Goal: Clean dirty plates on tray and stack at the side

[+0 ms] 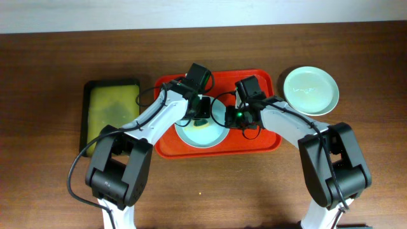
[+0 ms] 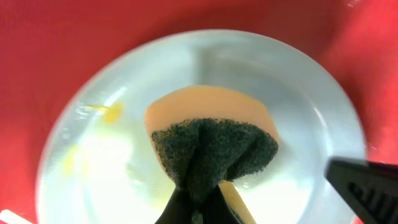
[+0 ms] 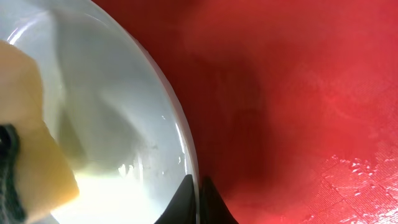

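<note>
Wooden table (image 1: 51, 63) first; the red tray (image 1: 254, 147) sits mid-table, a yellow-green tray (image 1: 113, 108) just to its left; one pale plate (image 1: 202, 135) lies in the red tray, a second plate (image 1: 310, 90) rests on the table off its right corner; right gripper (image 3: 199, 196) pinches the pale plate's rim; left gripper (image 2: 199, 202) is clamped on a sponge (image 2: 214, 134), over that plate near a yellow smear (image 2: 112, 112).

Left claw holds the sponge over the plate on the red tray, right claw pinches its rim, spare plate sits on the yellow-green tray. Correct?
No. The overhead view shows the spare plate on the table, right of the red tray, not on the yellow-green tray. The rest holds.
</note>
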Available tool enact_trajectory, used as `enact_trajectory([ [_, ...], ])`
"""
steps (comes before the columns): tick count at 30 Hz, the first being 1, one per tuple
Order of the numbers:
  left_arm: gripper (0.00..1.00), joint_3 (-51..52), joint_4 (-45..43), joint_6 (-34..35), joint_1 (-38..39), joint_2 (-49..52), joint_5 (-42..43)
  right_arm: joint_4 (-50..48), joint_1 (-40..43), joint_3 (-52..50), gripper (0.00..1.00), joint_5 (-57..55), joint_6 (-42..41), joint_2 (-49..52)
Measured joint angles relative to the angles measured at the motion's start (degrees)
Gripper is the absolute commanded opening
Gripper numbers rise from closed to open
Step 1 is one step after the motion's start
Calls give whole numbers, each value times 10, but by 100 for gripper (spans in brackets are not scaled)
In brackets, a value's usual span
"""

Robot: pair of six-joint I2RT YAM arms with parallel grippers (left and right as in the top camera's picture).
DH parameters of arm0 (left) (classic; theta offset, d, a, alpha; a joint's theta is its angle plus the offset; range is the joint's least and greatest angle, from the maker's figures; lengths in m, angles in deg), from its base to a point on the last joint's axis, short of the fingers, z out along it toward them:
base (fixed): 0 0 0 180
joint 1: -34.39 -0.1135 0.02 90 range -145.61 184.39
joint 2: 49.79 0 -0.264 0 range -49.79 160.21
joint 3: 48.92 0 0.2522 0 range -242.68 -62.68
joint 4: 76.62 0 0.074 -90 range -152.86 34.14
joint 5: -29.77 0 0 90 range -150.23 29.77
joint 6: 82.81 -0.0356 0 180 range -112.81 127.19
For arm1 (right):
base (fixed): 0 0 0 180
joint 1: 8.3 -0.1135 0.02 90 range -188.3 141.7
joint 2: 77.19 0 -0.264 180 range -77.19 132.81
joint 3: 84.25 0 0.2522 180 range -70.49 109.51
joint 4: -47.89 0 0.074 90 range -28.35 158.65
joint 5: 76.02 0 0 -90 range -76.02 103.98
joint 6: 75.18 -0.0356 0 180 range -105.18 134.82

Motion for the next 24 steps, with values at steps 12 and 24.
enact_trajectory([
  [12,0,-7,94,0,4,29,-218,-2,-2,0,4,7,0,0],
  [24,0,-89,49,0,-7,87,7,0,-1,0,4,0,0,0],
])
